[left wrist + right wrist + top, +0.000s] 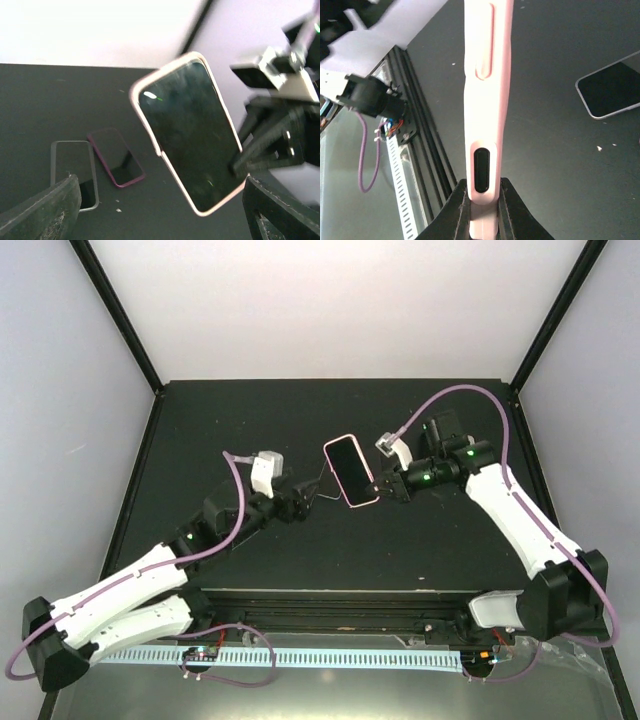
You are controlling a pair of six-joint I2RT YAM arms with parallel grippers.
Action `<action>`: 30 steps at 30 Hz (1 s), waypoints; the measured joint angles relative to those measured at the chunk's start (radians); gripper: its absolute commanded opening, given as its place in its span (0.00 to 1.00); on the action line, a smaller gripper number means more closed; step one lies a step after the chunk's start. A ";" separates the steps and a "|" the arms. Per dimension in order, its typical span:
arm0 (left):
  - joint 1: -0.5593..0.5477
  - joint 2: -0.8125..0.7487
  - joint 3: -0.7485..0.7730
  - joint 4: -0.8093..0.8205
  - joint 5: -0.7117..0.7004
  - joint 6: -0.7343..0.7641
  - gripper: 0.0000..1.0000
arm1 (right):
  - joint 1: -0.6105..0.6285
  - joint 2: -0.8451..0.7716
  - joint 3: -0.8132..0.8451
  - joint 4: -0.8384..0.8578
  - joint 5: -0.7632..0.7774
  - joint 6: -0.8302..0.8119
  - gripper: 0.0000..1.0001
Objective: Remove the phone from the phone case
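Observation:
The phone [192, 140], black screen up, sits inside a pale pink phone case [487, 100] that is held in the air above the dark table. My right gripper [484, 210] is shut on the case's lower end, one finger on each face. In the top view it grips the case [350, 470] from the right [385, 483]. My left gripper [322, 488] is open just left of the case. In the left wrist view its fingers [50, 210] spread wide below the phone without touching it.
Two other phones lie flat on the table under the held one, one in a grey case [75, 172] and one in a maroon case [116, 157]. The grey-rimmed one also shows in the right wrist view [612, 90]. The table's rail edge [420, 150] runs close by.

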 measured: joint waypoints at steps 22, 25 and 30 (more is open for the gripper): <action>0.093 0.186 -0.140 0.649 0.706 -0.081 0.64 | -0.008 -0.088 -0.070 -0.162 -0.269 -0.235 0.04; 0.109 0.161 -0.151 0.670 0.705 -0.100 0.64 | -0.008 -0.093 -0.070 -0.157 -0.270 -0.233 0.03; 0.154 0.019 -0.184 0.645 0.740 -0.066 0.50 | -0.008 -0.126 -0.070 -0.151 -0.269 -0.221 0.03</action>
